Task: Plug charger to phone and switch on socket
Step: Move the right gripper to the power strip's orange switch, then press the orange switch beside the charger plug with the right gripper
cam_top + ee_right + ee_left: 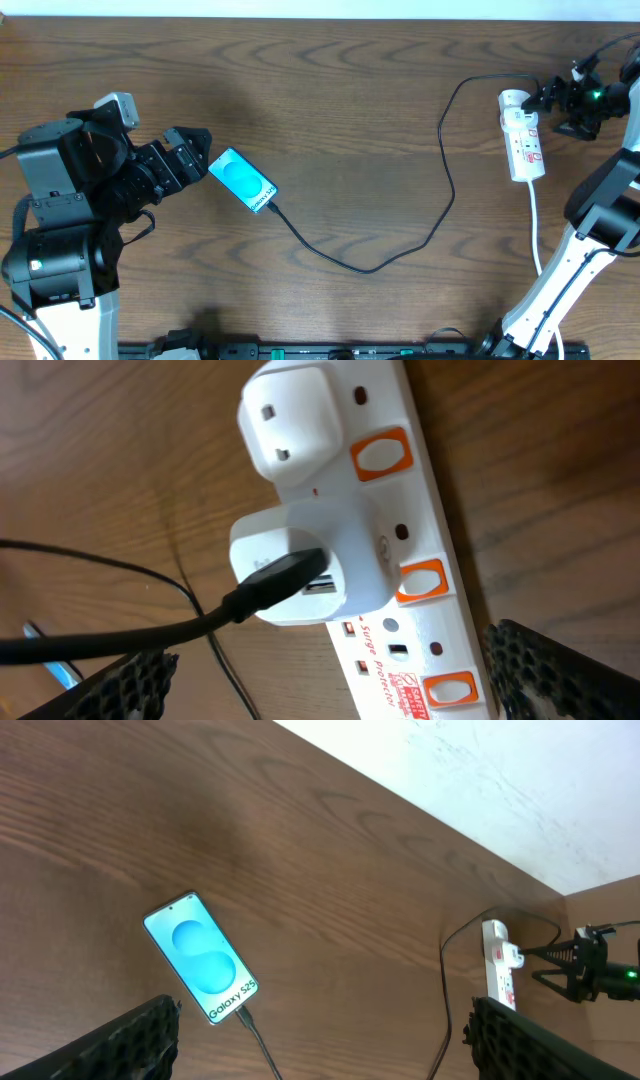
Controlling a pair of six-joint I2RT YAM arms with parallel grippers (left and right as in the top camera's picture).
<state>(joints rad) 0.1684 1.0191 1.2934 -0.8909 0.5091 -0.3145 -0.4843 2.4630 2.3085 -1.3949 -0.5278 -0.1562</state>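
— What sits closest to the right wrist camera?
— The right gripper (345, 685). Its fingers (560, 670) are spread wide with nothing between them, one on each side of the socket (430, 490). I can't tell whether they touch it.
— What's plugged into the socket?
— A white adapter (300, 565) with the charger (270, 582) in it, beside another white plug (290, 410).
— And the left?
— The left gripper (330, 1045) is also wide apart and empty, high above the table. The phone lies flat on the table (350, 870), screen up, and the charger's tip meets its bottom edge.
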